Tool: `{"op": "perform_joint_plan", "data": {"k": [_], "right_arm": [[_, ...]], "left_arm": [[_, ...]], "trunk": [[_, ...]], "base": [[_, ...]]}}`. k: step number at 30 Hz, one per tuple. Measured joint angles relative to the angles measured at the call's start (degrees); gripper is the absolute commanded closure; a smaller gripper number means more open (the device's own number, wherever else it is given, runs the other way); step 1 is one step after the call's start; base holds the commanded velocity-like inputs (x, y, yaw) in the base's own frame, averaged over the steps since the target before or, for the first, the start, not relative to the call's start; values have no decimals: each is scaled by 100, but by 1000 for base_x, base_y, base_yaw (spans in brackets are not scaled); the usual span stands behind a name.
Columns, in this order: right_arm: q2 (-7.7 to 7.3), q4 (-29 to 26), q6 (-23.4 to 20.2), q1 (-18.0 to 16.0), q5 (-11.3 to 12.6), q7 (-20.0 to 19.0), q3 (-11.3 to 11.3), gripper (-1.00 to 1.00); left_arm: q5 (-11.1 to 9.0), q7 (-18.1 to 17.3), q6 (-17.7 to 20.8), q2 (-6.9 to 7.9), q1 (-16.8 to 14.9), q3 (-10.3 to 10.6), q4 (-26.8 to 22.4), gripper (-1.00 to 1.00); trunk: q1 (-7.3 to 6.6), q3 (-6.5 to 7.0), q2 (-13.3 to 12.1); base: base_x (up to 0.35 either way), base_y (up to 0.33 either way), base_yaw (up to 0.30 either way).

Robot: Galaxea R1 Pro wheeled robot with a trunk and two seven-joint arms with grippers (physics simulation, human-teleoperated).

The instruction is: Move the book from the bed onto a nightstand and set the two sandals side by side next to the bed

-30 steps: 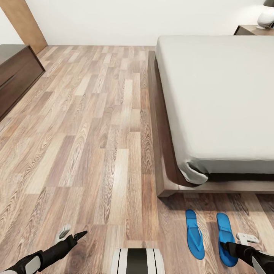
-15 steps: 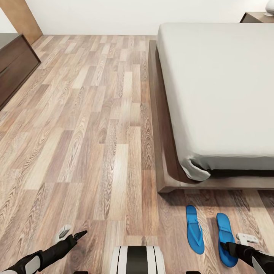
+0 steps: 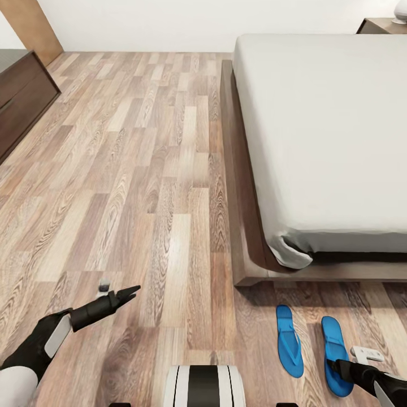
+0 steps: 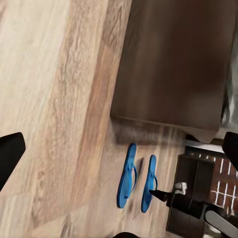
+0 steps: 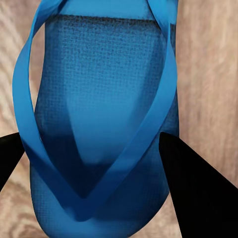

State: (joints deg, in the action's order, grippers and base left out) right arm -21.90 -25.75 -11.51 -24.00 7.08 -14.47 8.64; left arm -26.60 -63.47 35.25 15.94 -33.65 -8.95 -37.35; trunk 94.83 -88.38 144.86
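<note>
Two blue sandals lie side by side on the wood floor just off the foot of the bed [image 3: 243, 237], toes away from it: the left sandal [image 3: 289, 341] and the right sandal [image 3: 335, 353]. My right gripper [image 3: 334, 366] hovers open low over the toe end of the right sandal [image 5: 99, 99], a finger [image 5: 193, 193] on each side of it. My left gripper [image 3: 133, 292] hangs open over bare floor, well to the left of the sandals. The left wrist view takes in both sandals [image 4: 127, 176] and the bed frame [image 4: 173, 64]. A nightstand [image 3: 380, 25] stands at the far right. The book is out of view.
A long dark wooden cabinet [image 3: 22, 96] stands along the left edge. Wide wood-plank floor [image 3: 141, 169] stretches between it and the bed. A loose sheet corner [image 3: 289, 252] hangs over the bed frame's near corner. My base [image 3: 203, 385] sits at the picture's bottom middle.
My left arm has lifted and reached forward over the floor. Over the full second the camera tilted down slightly. The sandals and the right gripper have stayed put.
</note>
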Motion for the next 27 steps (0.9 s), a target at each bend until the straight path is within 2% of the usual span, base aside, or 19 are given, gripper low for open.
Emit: {"op": "perform_joint_plan", "data": {"k": [5,8,19,27], "right_arm": [[0,-1,-1,0,0,7,0,100],[0,-2,-1,-1,4,6,-1,100],[0,-7,5,-1,-1,6,-1,100],[0,-9,3,0,-1,4,0,100]], "left_arm": [[8,454,-49,-174,2,0,-79,-100],[3,565,-160,-213,8,-2,-82,-100],[-5,603,-203,-251,9,0,-83,-100],[-11,605,-204,-308,10,-5,-74,-100]], "trunk": [[-1,0,0],[-2,0,0],[-1,0,0],[0,0,0]], "base": [[45,5,0],[188,68,0],[96,74,0],[13,19,0]]}}
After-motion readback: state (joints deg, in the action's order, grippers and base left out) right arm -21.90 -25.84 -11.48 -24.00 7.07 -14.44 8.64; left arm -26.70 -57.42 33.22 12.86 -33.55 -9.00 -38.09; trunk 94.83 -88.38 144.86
